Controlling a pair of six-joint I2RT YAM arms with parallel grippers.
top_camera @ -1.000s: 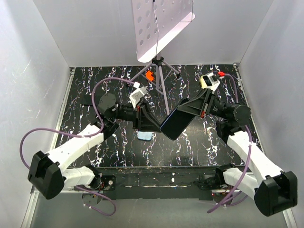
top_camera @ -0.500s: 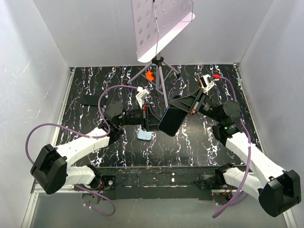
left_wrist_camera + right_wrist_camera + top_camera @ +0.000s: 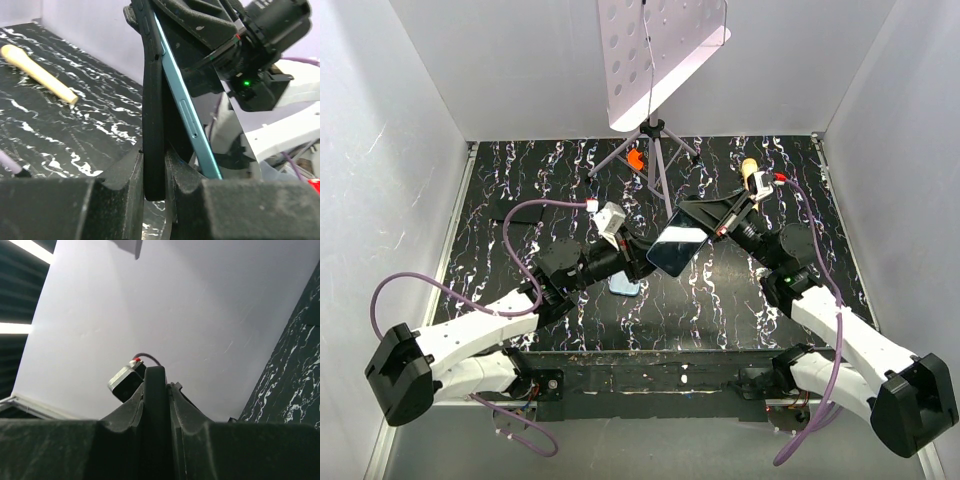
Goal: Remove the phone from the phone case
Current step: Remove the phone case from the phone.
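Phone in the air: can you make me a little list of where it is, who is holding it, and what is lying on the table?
phone: up off the table, dark shiny screen facing up
left gripper: shut on a black edge of it
right gripper: shut on the opposite end
blue edge: thin, right beside the black edge, leaning away from it lower down
out of its case: cannot tell
on the table: small light blue thing, lying flat near the left gripper
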